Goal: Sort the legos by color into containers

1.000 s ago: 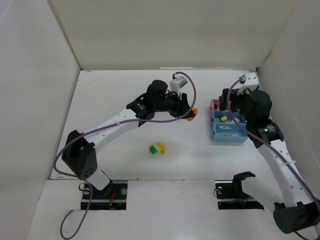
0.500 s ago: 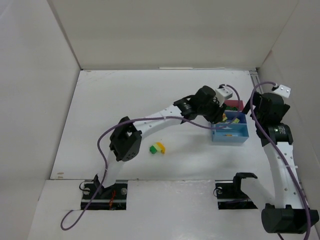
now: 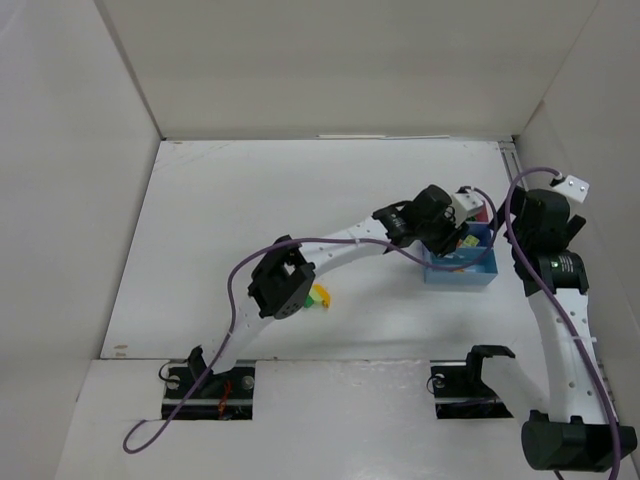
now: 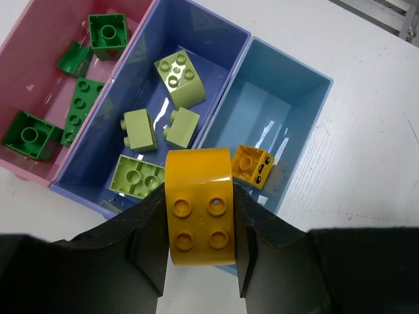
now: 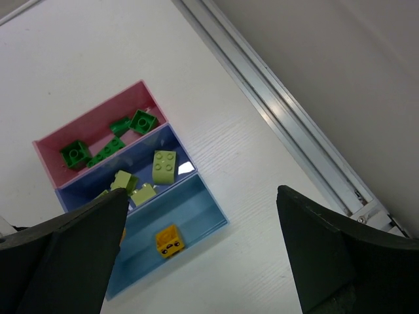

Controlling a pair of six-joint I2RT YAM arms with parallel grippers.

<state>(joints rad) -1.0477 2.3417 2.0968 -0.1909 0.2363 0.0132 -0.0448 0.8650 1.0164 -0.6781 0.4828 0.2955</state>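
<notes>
My left gripper (image 4: 200,216) is shut on an orange-yellow brick (image 4: 199,203) and holds it above the near wall where the dark blue tray (image 4: 203,46) meets the light blue tray (image 4: 275,98). The pink tray (image 4: 39,72) holds dark green bricks (image 4: 105,33). The dark blue tray holds pale green bricks (image 4: 180,77). The light blue tray holds one yellow brick (image 4: 252,165). A green-and-yellow clump (image 3: 320,294) lies on the table, partly hidden by the left arm's elbow. My right gripper (image 5: 203,248) is open and empty, right of the trays (image 5: 196,209).
In the top view the left gripper (image 3: 455,235) covers part of the trays (image 3: 470,270), and the right gripper (image 3: 530,222) is close beside them. A metal rail (image 5: 288,124) runs along the table's right edge. White walls enclose the table.
My left gripper carried the orange-yellow brick rightward from mid-table to above the trays. My right arm pulled back from over the trays toward the right wall.
</notes>
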